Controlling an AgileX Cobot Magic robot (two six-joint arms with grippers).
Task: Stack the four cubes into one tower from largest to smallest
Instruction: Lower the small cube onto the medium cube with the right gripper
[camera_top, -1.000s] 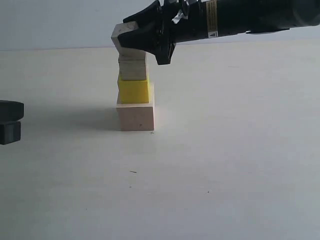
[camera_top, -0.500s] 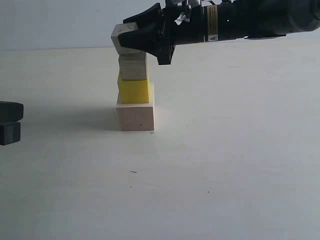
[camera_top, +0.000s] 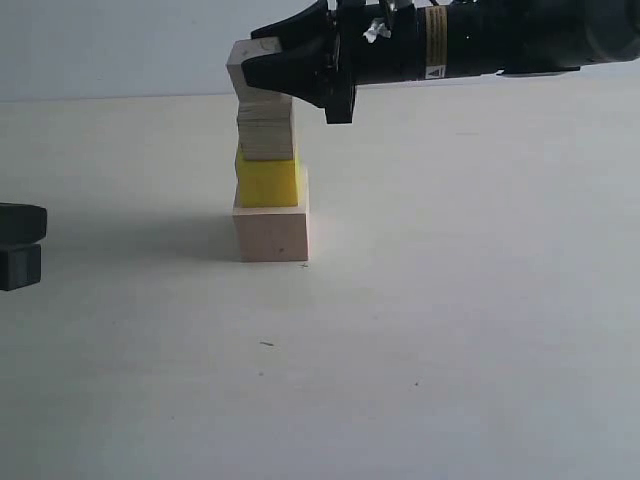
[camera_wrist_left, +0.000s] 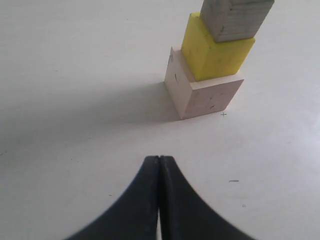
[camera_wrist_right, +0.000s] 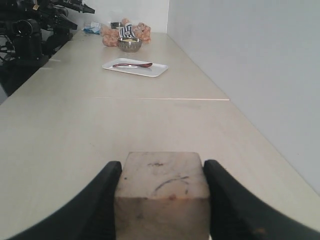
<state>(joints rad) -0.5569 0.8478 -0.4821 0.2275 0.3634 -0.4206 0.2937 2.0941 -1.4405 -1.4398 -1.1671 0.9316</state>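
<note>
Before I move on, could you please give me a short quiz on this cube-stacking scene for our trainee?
1. True or false: the left claw is shut.
2. Which rests directly on the big bottom cube: A a blue ball, or B the yellow cube?
3. Fill in: the top cube is gripped by the ___.
Key: 1 true; 2 B; 3 right claw.

Black hand; pale wood top cube; bright yellow cube
</note>
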